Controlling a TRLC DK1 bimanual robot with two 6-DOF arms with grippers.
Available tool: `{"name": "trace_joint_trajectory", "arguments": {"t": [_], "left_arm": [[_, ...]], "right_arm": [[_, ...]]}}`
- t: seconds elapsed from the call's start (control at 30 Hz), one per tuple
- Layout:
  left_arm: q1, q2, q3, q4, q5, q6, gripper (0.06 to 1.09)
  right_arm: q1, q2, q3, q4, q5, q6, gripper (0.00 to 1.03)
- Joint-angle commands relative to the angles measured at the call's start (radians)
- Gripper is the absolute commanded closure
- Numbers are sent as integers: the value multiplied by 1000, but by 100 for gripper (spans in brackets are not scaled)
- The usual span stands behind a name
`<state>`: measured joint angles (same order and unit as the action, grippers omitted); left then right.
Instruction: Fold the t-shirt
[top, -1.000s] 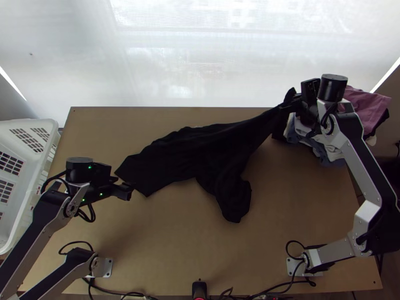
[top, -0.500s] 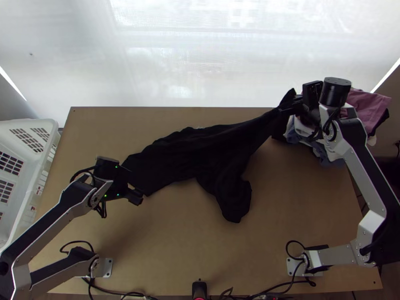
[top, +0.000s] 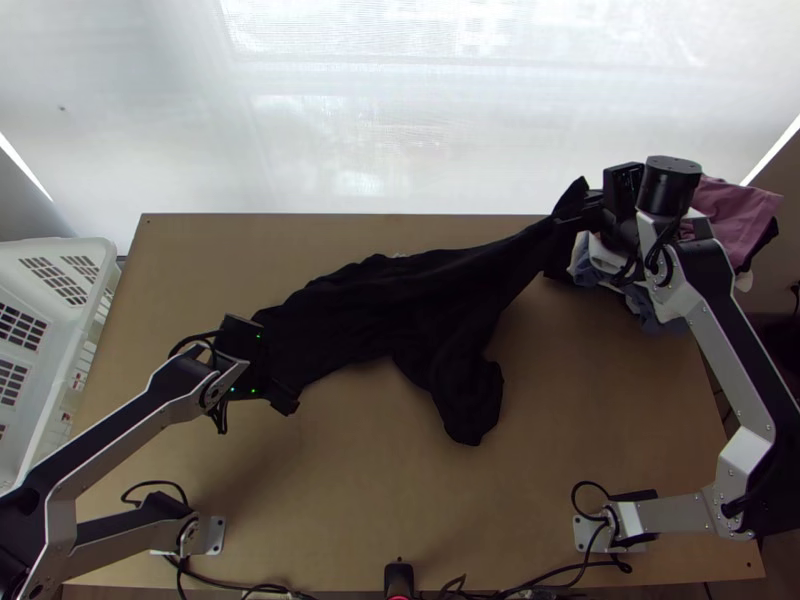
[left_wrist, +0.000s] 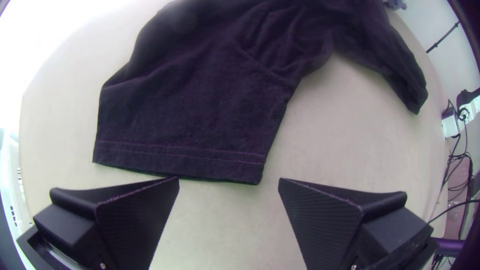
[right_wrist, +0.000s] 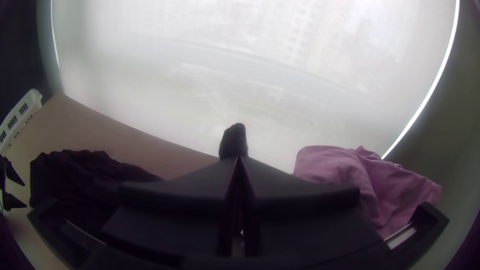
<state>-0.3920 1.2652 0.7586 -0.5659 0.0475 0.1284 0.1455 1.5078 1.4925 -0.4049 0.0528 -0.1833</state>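
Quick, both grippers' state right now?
Left gripper: open, holding nothing.
Right gripper: closed, holding one end of the black shirt.

No text, label, brand, number or sign can be read in these pictures. On the side of the white basket (top: 62, 242) there are a few small reddish marks (top: 78, 381), but they are too small to tell if they are letters or only a pattern.
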Motion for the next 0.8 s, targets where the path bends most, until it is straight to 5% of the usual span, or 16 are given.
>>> {"name": "trace_joint_trajectory", "arguments": {"t": [0.0, 0.13, 0.37, 0.77], "left_arm": [[-27, 56, -4, 24, 0, 2, 16], [-30, 103, -5, 49, 0, 13, 31], [-21, 149, -10, 116, 2, 34, 90], [2, 106, 35, 95, 8, 53, 105]], "right_arm": [[2, -9, -8, 0, 1, 7, 100], [2, -17, -9, 0, 1, 7, 100], [2, -40, -25, -2, 1, 7, 100], [0, -63, -38, -6, 1, 13, 100]]}}
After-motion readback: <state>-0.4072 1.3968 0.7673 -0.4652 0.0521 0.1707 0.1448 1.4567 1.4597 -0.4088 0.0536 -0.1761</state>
